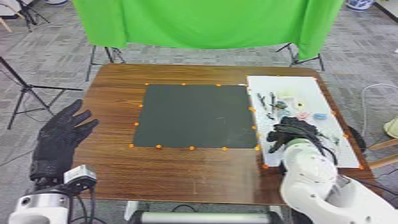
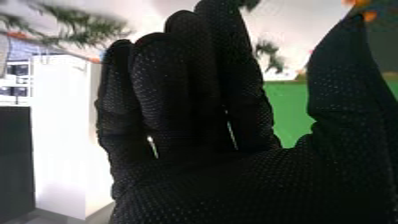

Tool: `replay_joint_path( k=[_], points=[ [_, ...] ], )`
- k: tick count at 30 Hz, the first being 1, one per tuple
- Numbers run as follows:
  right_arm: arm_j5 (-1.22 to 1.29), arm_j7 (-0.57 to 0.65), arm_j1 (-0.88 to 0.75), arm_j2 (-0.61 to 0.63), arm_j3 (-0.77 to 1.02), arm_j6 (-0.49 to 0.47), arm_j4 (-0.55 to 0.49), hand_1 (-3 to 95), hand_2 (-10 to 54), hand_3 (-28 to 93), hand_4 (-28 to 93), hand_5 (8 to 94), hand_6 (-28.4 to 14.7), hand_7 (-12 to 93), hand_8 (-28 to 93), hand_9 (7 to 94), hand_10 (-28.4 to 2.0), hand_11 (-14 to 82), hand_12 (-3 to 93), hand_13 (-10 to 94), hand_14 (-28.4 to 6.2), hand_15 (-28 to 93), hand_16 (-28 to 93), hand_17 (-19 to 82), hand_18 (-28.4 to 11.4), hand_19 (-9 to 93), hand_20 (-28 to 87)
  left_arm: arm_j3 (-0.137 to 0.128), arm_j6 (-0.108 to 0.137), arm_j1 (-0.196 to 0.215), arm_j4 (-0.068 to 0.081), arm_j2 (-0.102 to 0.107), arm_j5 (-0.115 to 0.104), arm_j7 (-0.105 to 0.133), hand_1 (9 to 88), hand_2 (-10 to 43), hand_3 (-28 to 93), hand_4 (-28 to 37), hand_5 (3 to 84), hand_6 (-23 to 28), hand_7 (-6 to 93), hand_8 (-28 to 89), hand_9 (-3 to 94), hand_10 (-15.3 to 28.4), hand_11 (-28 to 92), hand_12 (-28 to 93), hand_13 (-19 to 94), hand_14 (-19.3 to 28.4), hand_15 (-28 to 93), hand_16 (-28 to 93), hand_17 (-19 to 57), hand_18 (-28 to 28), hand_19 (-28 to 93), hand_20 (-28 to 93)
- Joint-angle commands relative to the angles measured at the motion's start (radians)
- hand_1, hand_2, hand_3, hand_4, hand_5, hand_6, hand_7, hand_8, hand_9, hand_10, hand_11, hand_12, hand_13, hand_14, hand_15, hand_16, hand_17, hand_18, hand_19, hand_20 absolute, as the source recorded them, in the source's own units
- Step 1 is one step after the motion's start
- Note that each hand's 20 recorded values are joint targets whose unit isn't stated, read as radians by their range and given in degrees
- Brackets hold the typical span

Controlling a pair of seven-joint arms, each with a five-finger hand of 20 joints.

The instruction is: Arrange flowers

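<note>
In the head view my right hand (image 1: pixel 295 131) is over the lower half of the white board (image 1: pixel 289 87) at the table's right side. Just beyond it lie small flowers: a pink one (image 1: pixel 303 115), a blue one (image 1: pixel 320 116) and dark stems (image 1: pixel 272 101). My left hand (image 1: pixel 62 135) is off the table's left edge, fingers straight. The right wrist view has my right hand (image 2: pixel 204 135) with its fingers extended and the thumb apart, holding nothing. Green needle-like sprigs (image 2: pixel 80 22) lie beyond the fingertips.
A dark square mat (image 1: pixel 195 116) edged with orange dots covers the middle of the brown table (image 1: pixel 178 170). Behind the table hangs a green cloth (image 1: pixel 209 25). Black stands (image 1: pixel 31 90) rise at the left.
</note>
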Motion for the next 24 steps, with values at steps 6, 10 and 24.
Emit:
replay_joint_path(
  k=[6,10,24],
  points=[
    [0.015,0.046,0.017,-0.011,-0.058,-0.064,0.040,24.6,-3.7,81,-24,73.4,-9.8,27,-10,63.9,-23.2,54.3,20.2,66,-14.6,79,15,30,-28.3,93,8,0.001,-0.007,0.003,0.006,-0.008,0.004,-0.003,23.5,5.3,82,-24.0,34.4,7.6,16.4,-11,31.9,17.7,23,9,25,24.8,45,-8,-10.5,23.2,55,0],
    [0.001,0.037,0.034,0.003,-0.107,-0.073,0.061,25.7,-4.8,81,-24,73.2,-9.8,28,-10,63.7,-23.2,54.4,20.2,65,-14.6,79,15,30,-28.3,93,8,0.001,-0.009,0.002,0.006,-0.011,0.005,-0.004,23.6,5.3,82,-24.0,34.4,7.6,16.4,-11,31.9,17.6,24,9,25,24.8,45,-8,-10.5,23.2,55,0],
    [-0.015,-0.003,0.036,0.033,-0.243,-0.108,0.097,31.3,-7.1,83,-25,72.9,-8.0,33,-11,64.3,-21.8,56.1,20.3,66,-13.4,80,15,30,-27.5,93,9,0.000,-0.014,-0.001,0.007,-0.016,0.008,-0.008,23.6,5.3,82,-24.0,34.5,7.7,16.4,-11,32.1,17.9,24,9,25,24.9,45,-8,-10.5,23.2,55,0]
  ],
)
